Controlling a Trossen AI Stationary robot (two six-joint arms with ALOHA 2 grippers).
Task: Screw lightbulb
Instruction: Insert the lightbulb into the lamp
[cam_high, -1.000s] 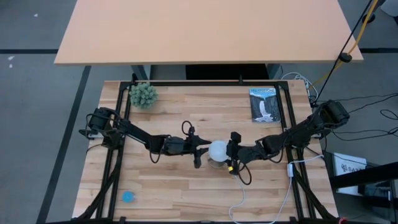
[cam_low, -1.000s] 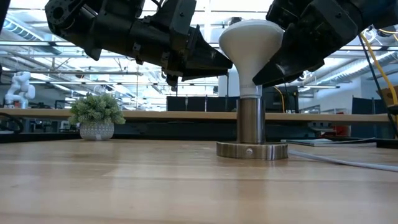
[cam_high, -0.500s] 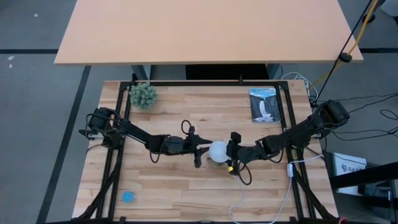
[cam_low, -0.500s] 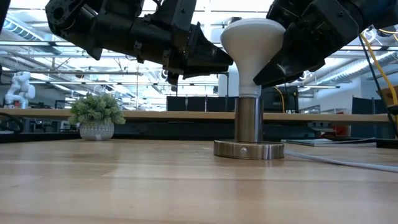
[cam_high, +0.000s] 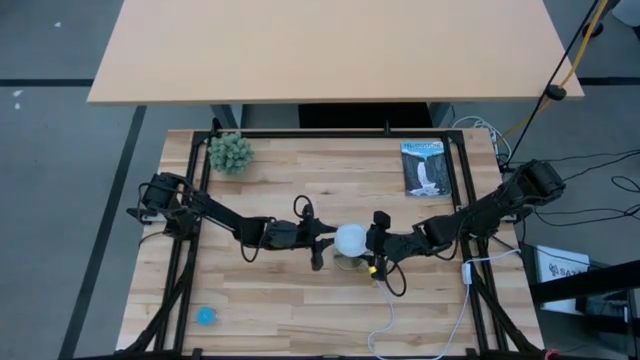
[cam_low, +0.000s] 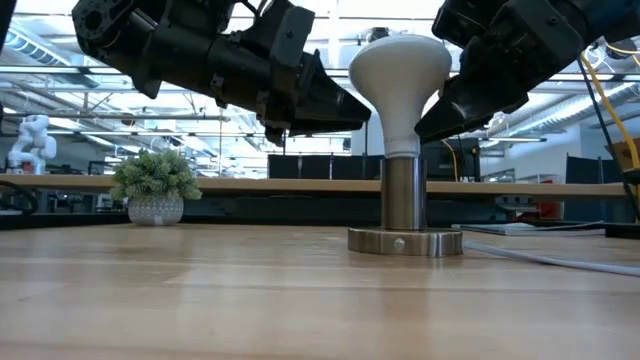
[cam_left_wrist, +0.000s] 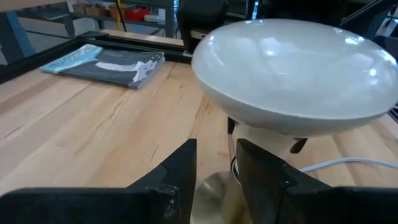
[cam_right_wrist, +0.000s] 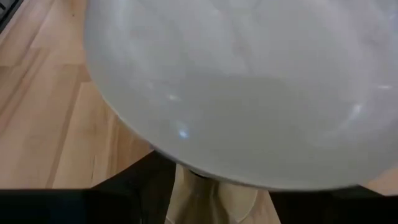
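Observation:
The white lightbulb (cam_high: 350, 240) stands upright, its base in a metal socket column (cam_low: 403, 195) on a round base disc (cam_low: 405, 242) at mid-table. In the low view, the bulb's dome (cam_low: 400, 65) sits between the two grippers. My left gripper (cam_high: 328, 240) is level at the bulb's left, its fingers (cam_left_wrist: 180, 168) a narrow gap apart just short of the neck. I cannot tell whether it touches. My right gripper (cam_high: 372, 243) comes from the right and is part open at the bulb under the dome. My right gripper has the bulb's tapering neck (cam_right_wrist: 214, 183) between its two fingers, just under the dome. It comes slanting down from the table's right (cam_low: 440, 115). The bulb stands upright in the socket. The dome hides the contact itself in the right wrist view.
A white cord (cam_high: 385, 320) runs from the socket to the near edge. A book (cam_high: 428, 168) lies at the far right, a small potted plant (cam_high: 230, 152) stands at the far left, and a blue object (cam_high: 205, 316) lies near left.
The socket base shifted slightly toward the table's left, then back right. My right gripper has eased a little to the right, so more of the dome's edge shows. My left gripper's tip has dipped slightly beside the neck.

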